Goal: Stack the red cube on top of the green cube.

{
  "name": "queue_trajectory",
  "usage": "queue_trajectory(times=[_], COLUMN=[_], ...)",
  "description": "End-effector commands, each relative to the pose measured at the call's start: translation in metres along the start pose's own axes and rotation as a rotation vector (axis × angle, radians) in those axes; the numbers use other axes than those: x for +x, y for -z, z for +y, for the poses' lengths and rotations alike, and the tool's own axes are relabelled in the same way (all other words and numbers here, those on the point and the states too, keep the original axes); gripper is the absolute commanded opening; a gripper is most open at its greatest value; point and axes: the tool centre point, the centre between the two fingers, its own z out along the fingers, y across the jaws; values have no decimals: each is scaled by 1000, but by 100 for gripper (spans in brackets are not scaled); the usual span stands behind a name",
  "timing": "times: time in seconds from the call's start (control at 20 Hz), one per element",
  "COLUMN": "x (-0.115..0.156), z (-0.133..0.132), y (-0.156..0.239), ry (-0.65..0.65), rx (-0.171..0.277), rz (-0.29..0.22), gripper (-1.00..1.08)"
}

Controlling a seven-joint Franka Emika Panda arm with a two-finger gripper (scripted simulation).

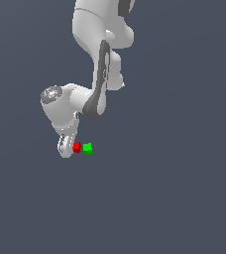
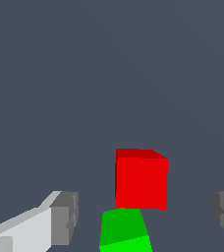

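Note:
The red cube (image 1: 77,147) rests on the grey floor, and the green cube (image 1: 87,148) sits right beside it on the exterior view's right, with a thin gap between them. My gripper (image 1: 67,149) hangs low just at the red cube's other side. In the wrist view the red cube (image 2: 141,179) and the green cube (image 2: 125,230) both lie in the wide space between my grey fingertips (image 2: 65,219), touching neither of them. The gripper (image 2: 146,216) is open and holds nothing. The green cube is cut off by the wrist picture's edge.
Only the plain dark grey floor (image 1: 174,198) surrounds the cubes. The white arm (image 1: 97,44) rises above the gripper in the exterior view.

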Motion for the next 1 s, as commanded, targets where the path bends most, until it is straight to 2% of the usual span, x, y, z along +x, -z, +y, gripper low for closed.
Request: queue_trajectory(times=[0.0,0.4,0.95], x=[1,1,1], z=[3,4,5], y=[-2,-6,-50], ry=[-24,-28,-31], rx=[0,0,0], rz=[-1,-1,-2], gripper=[100,100,100])
